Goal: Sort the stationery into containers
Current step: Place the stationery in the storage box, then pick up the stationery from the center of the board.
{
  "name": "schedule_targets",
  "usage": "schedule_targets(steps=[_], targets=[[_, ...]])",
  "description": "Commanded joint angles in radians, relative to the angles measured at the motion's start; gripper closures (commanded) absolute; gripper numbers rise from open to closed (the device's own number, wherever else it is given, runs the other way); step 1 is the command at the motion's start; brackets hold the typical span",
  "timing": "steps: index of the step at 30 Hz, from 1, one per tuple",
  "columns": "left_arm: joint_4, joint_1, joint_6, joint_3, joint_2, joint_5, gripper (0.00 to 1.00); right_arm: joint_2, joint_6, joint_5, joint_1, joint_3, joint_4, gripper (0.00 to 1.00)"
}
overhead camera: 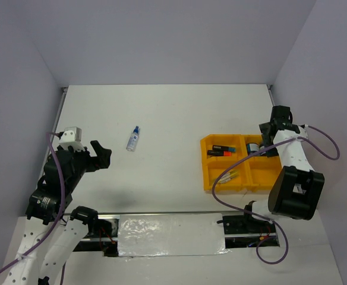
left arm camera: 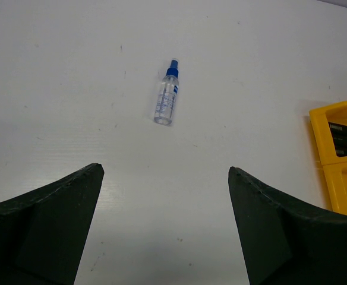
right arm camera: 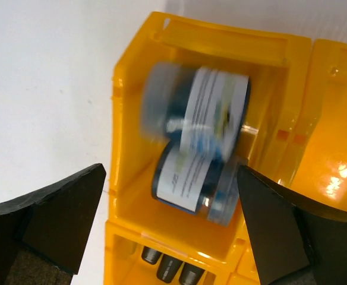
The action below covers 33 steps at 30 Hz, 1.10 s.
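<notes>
My left gripper (overhead camera: 100, 155) hung over the table (overhead camera: 161, 113) with its fingers spread wide, grasping nothing. The blue-capped clear bottle (overhead camera: 133, 138) lay on its side ahead of it, well apart from the orange-yellow tray (overhead camera: 204, 173). Highlighters (overhead camera: 221, 149) lay in the tray's far left compartment, and over the far right one my right gripper (right arm camera: 170, 172) stood released above two round blue-white pots (right arm camera: 192, 185), the upper one blurred.
</notes>
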Motion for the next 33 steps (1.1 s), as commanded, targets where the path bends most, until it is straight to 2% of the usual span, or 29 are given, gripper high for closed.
schedule_targets(steps=[1,9,15,18,19,20,22,23,25,27,31,33], targets=[[0.04,-0.005,0.001,0.009,0.0,-0.007,0.01,-0.007,0.005,0.024,0.005,0.058,-0.003,0.0],[0.033,-0.004,-0.005,0.012,0.006,-0.027,0.01,-0.028,-0.026,-0.031,0.005,0.094,0.004,0.0],[0.034,0.002,-0.005,0.018,0.09,-0.024,0.01,-0.155,-0.236,-0.188,0.077,0.167,0.071,0.0],[0.033,0.005,-0.046,0.034,0.23,-0.032,0.01,-0.241,-0.402,-0.307,0.192,0.204,0.128,0.0],[0.033,0.005,-0.069,0.037,0.317,-0.024,0.0,-0.281,-0.51,-0.421,0.226,0.207,0.169,0.0],[0.042,0.005,-0.126,0.034,0.365,-0.01,0.01,-0.295,-0.558,-0.453,0.322,0.212,0.178,0.0],[0.121,0.005,-0.166,0.017,0.449,0.036,0.01,-0.312,-0.668,-0.485,0.417,0.238,0.149,0.0],[0.153,0.004,-0.203,0.001,0.527,0.039,0.01,-0.318,-0.711,-0.56,0.46,0.242,0.134,0.0],[0.245,0.002,-0.22,0.004,0.602,0.041,0.01,-0.327,-0.782,-0.559,0.577,0.247,0.059,0.01],[0.281,-0.002,-0.229,0.041,0.719,0.025,0.01,-0.382,-0.805,-0.565,0.649,0.179,0.053,0.01],[0.275,-0.021,-0.211,0.156,0.953,-0.001,0.04,-0.506,-0.81,-0.599,0.683,0.043,0.08,0.02],[0.289,-0.039,-0.185,0.201,1.004,-0.016,0.04,-0.565,-0.812,-0.627,0.691,-0.018,0.083,0.02]])
